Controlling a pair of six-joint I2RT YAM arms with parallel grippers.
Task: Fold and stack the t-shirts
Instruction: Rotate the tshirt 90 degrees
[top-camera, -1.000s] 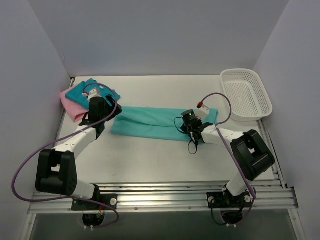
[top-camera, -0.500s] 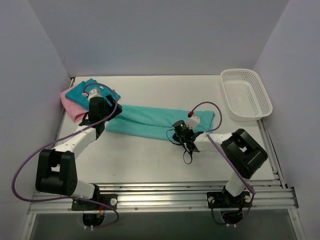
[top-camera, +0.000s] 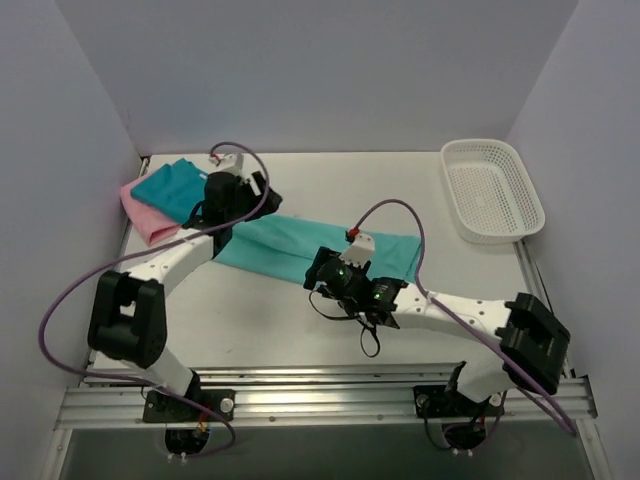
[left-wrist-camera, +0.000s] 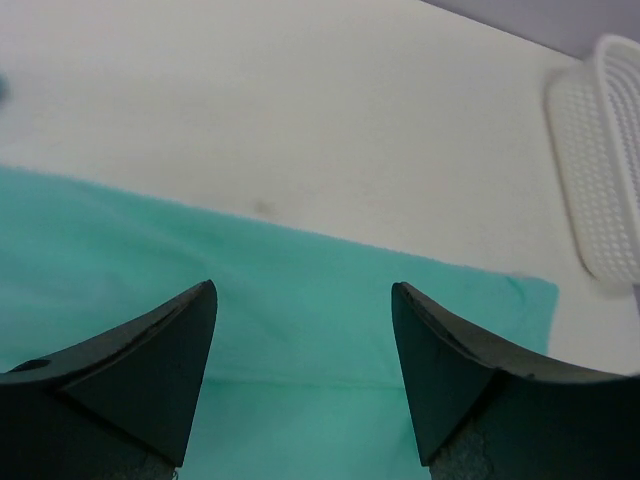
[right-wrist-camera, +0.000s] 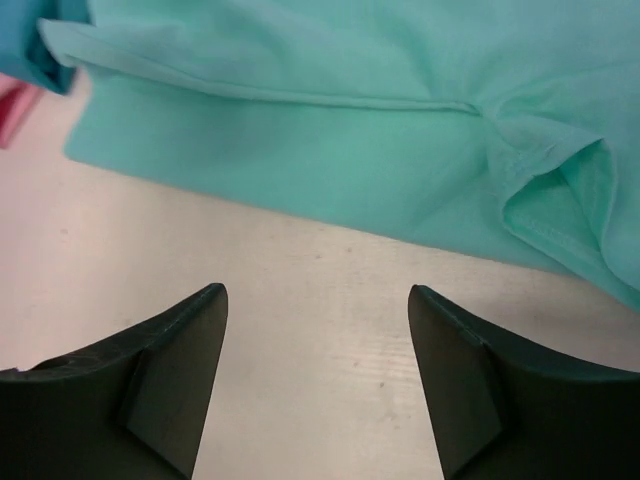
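Both arms have moved: on the white table (top-camera: 330, 185) between pale walls, the left gripper (top-camera: 258, 189) hangs near the long green tee's (top-camera: 285, 245) left end and the right gripper (top-camera: 318, 272) by its near edge, each with 2 fingers apart.

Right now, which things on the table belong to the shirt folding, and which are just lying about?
Part of the job:
- green shirt, laid out in a long strip across the middle
- blue shirt, on the pile at far left
- pink shirt, under the blue one

Just lying about:
- white basket, far right corner
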